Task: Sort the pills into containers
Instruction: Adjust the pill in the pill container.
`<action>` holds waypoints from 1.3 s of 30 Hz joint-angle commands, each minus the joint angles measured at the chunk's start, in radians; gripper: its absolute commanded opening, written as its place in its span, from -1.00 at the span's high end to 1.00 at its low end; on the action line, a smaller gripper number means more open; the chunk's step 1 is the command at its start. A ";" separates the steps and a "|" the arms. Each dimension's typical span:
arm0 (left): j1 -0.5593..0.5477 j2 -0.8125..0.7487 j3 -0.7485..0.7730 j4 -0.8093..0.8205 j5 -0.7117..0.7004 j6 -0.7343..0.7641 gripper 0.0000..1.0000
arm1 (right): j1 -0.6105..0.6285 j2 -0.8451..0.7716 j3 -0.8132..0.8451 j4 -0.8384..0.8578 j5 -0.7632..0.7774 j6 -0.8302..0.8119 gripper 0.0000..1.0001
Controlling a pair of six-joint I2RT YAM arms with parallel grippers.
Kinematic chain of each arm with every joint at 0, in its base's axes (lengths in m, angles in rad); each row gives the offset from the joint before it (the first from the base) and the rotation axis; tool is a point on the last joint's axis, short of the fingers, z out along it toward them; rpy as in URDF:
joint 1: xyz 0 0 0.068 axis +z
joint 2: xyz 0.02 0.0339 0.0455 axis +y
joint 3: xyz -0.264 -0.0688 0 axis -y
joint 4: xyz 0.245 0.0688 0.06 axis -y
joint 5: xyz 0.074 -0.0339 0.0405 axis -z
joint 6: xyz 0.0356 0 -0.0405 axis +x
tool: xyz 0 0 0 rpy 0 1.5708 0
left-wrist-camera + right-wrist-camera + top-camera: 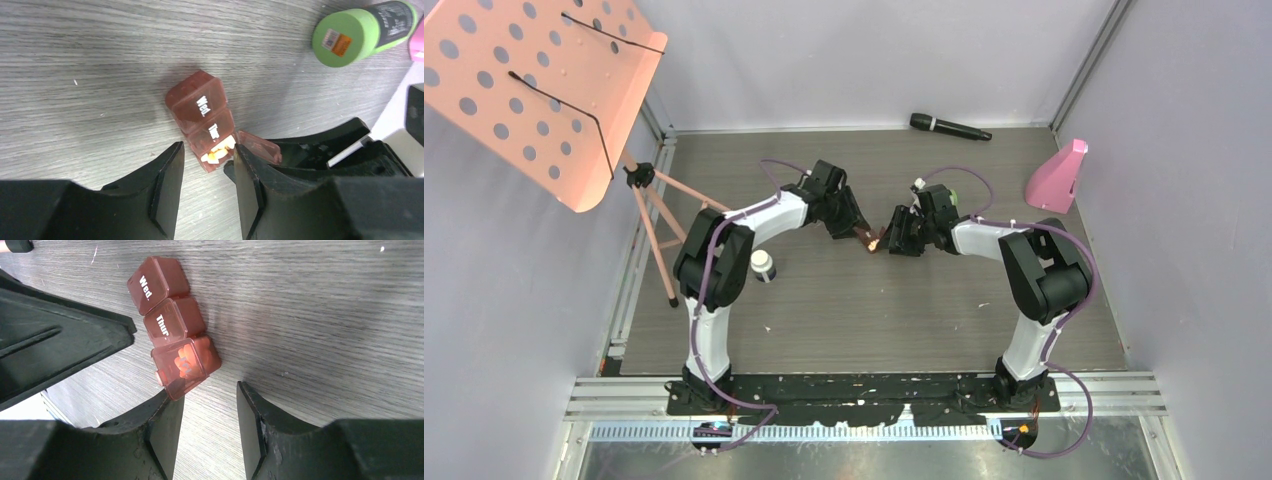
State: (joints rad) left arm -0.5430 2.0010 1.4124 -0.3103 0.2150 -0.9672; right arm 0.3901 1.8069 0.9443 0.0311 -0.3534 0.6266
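Brown pill case (200, 107) lies flat on counter (75, 60), mid-area, between both claws. Compartments marked "Wed." and "Thur." are shut. End compartment is open, lid flap swung aside, w/ yellowish pills (218, 150) inside.

Left claw (208, 167): jaws apart, open end of case sits in the gap, no clamping visible.

Right claw (207, 395): jaws apart, nothing between them; one fingertip just beside case end.

Green-lidded bottle (345, 37) lies on its side near case. White bottle w/ white cap (763, 265) stands upright beside left arm.
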 commanded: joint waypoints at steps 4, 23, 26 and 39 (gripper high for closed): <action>0.002 0.061 0.079 -0.107 -0.017 0.012 0.15 | -0.005 0.008 0.040 -0.008 0.013 -0.014 0.00; -0.008 0.100 0.128 -0.216 -0.028 0.023 0.22 | 0.004 0.051 0.075 -0.089 0.085 -0.075 0.05; -0.008 0.103 0.137 -0.223 -0.030 0.024 0.23 | 0.015 0.025 0.070 -0.118 0.121 -0.117 0.06; -0.006 0.115 0.171 -0.246 -0.046 0.010 0.23 | 0.049 0.005 0.034 -0.089 0.173 -0.248 -0.09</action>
State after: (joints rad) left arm -0.5476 2.1052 1.5494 -0.5236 0.1997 -0.9615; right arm 0.4313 1.8198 1.0050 -0.0238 -0.2485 0.4591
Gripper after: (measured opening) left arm 0.384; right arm 0.543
